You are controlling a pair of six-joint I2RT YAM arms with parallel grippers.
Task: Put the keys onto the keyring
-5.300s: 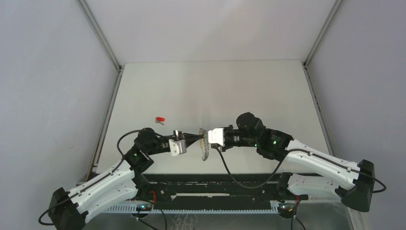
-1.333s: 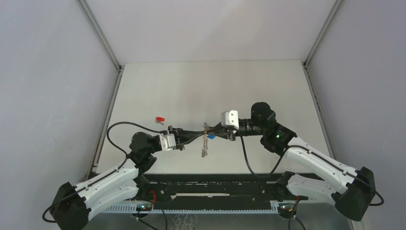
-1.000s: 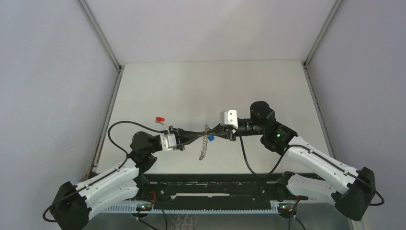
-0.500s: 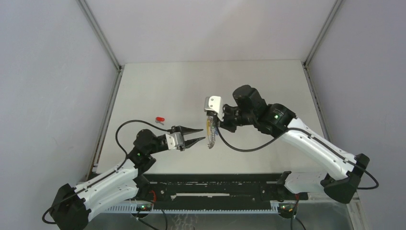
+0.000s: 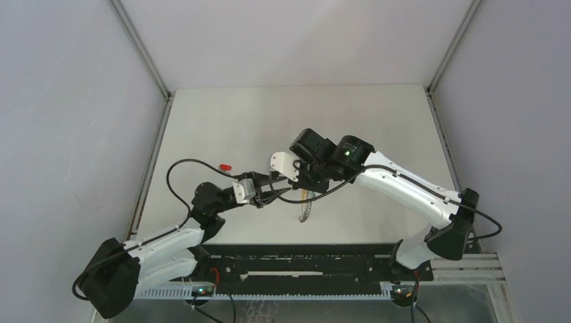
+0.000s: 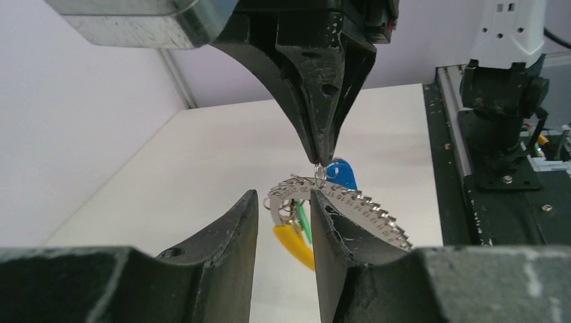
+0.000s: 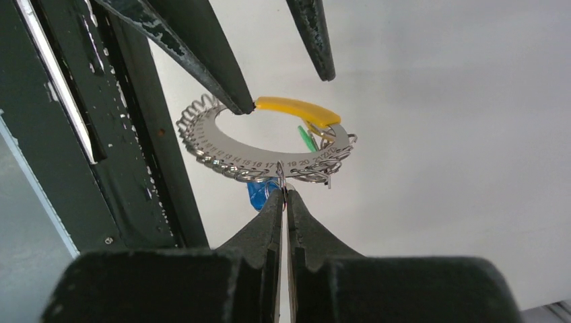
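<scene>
From above, the red-headed little silver key [image 5: 225, 165] lies alone on the pale worktop [image 5: 377, 128] left of centre. Closing on the keyring looks like the next step, for the left gripper [image 5: 271, 193]. The thin silvery metal keyring with a yellow tab [image 5: 306, 210] dangles mid-frame under the right gripper [image 5: 303, 191]. In the left wrist view, the left jaws stand partly apart, empty, with the ring just beyond them and the blue-headed key [image 6: 342, 173] half hidden. In the right wrist view, the right jaws pinch one small loop at lower centre. Whether the blue key is truly threaded is unclear.

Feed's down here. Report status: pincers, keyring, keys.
Right pincer shut on keyring, aloft. Left pincer open, one tip at its yellow tab. Blue key hangs at keyring; red key loose on table. Nothing blocking.
</scene>
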